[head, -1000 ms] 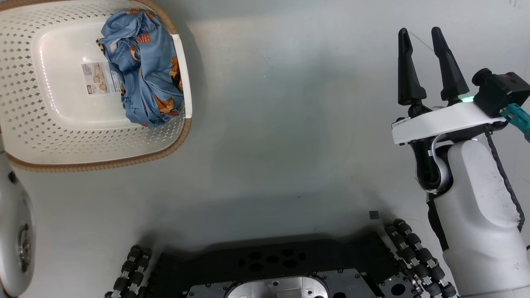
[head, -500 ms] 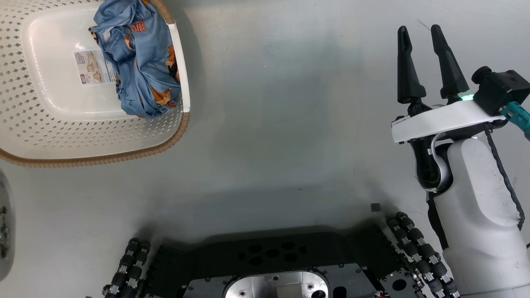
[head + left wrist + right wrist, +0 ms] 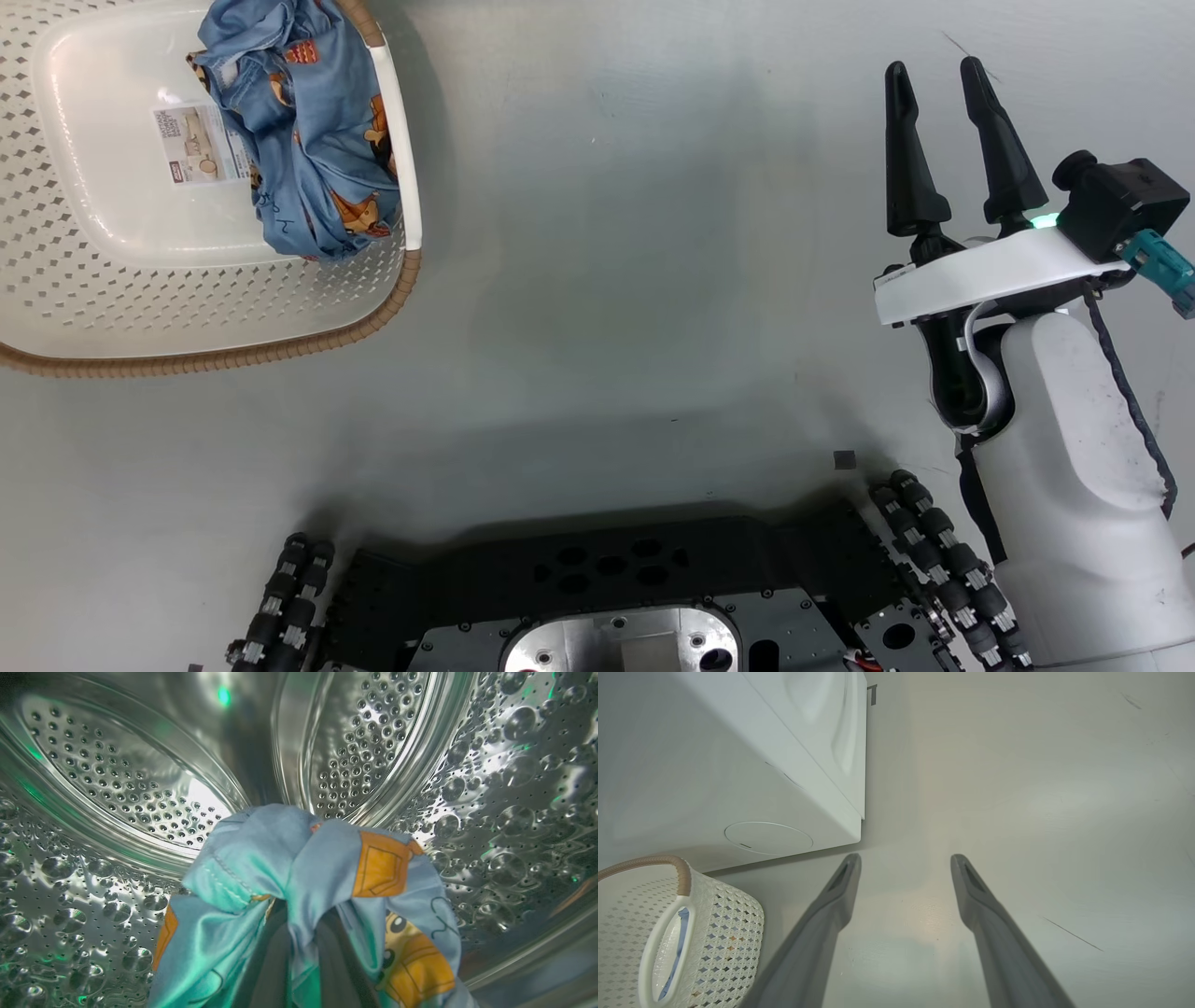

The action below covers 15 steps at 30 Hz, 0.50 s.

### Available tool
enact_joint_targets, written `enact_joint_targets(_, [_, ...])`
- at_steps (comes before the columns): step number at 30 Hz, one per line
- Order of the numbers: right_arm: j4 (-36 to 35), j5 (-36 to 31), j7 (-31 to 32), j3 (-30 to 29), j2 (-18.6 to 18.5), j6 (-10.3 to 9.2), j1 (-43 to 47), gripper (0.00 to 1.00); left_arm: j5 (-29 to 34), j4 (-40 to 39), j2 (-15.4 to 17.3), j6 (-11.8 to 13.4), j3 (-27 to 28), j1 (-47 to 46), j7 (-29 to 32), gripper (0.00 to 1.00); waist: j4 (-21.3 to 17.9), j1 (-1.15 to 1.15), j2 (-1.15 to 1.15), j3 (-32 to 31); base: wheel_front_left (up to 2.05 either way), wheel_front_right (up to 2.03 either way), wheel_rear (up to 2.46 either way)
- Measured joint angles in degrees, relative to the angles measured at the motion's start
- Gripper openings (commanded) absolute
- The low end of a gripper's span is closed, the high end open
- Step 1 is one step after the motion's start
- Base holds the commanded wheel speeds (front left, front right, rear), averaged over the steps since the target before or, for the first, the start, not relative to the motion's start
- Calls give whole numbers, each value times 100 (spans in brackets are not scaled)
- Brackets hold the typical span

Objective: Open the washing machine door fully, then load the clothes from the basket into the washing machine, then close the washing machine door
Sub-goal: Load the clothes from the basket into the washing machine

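the left gripper (image 3: 302,933) is inside the perforated steel drum (image 3: 140,779) of the washing machine (image 3: 738,765). its two dark fingers are pinched together on a light blue garment (image 3: 289,858) with orange patches and a cartoon animal print. the cloth drapes over and around the fingers and hides their tips; whether it touches the drum wall i cannot tell. the right gripper (image 3: 934,70) hovers over the bare grey floor (image 3: 607,280), jaws spread wide and holding nothing, well apart from the basket (image 3: 56,308). the basket sits on the floor at the robot's left front, just beside the white washing machine and near its round service flap (image 3: 768,837). more blue printed clothes (image 3: 308,140) lie bunched against the basket's right wall by a white handle (image 3: 397,149), next to the label sticker (image 3: 191,145) on its bottom.
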Motion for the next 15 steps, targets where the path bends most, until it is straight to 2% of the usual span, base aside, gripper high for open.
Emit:
enact_joint_targets(9, [1,0,0,40,2,0,-1,100,-1,247,172,-2,-100,-354,-176,0,-64,0,0,106,0,0,0])
enact_joint_targets(15, [1,1,0,37,2,0,-3,100,-13,480,178,-15,-180,-397,-257,0,-102,0,0,152,0,0,0])
